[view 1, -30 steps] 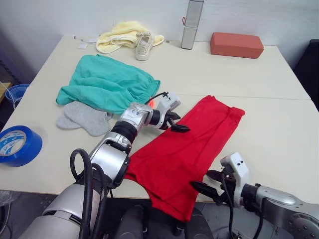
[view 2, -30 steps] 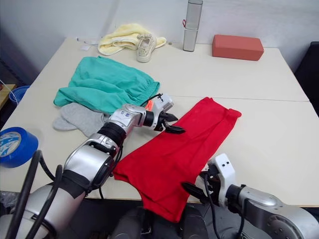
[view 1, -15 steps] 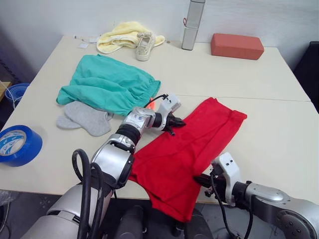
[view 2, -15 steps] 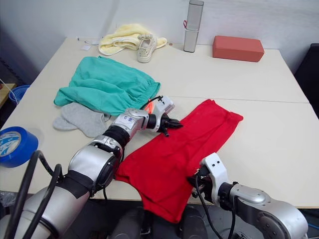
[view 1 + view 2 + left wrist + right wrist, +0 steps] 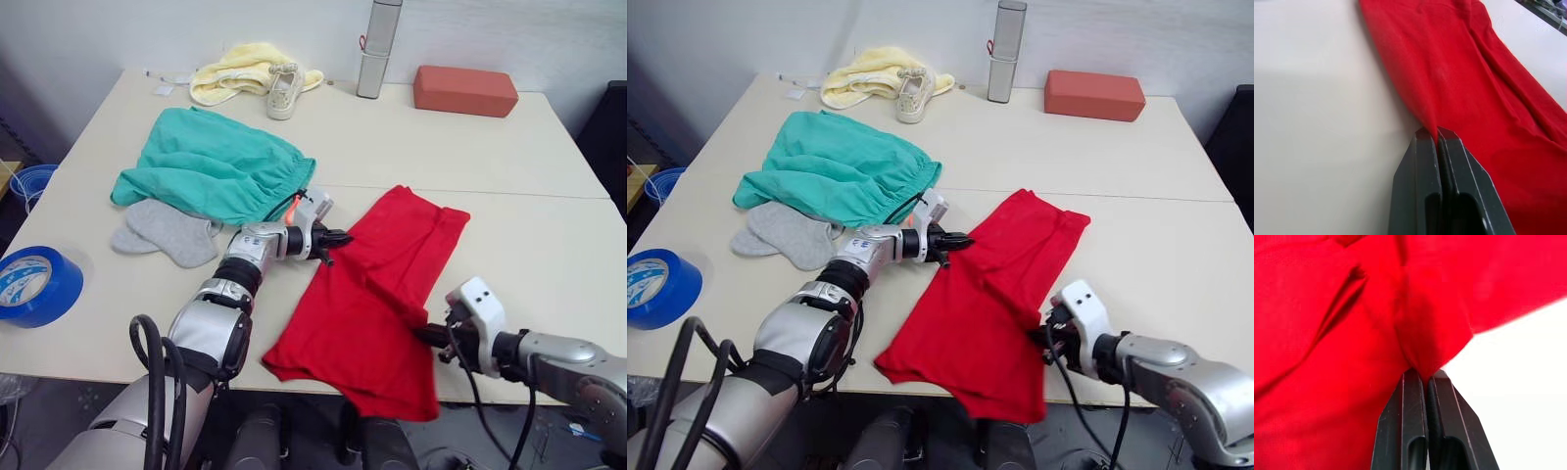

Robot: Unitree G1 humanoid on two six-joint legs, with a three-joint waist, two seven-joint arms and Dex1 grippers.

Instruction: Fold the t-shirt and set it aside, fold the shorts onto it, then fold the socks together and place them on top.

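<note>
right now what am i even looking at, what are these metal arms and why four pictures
They are the two arms of a humanoid robot. Two pictures come from cameras on its head, looking down at a table; the other two from cameras on each wrist. The left gripper and the right gripper are each shut on an edge of the red t-shirt. The wrist pictures show black fingers pinching the cloth. Also on the table lie teal shorts, grey socks, a roll of blue tape, a shoe and a brick-red block.
</note>
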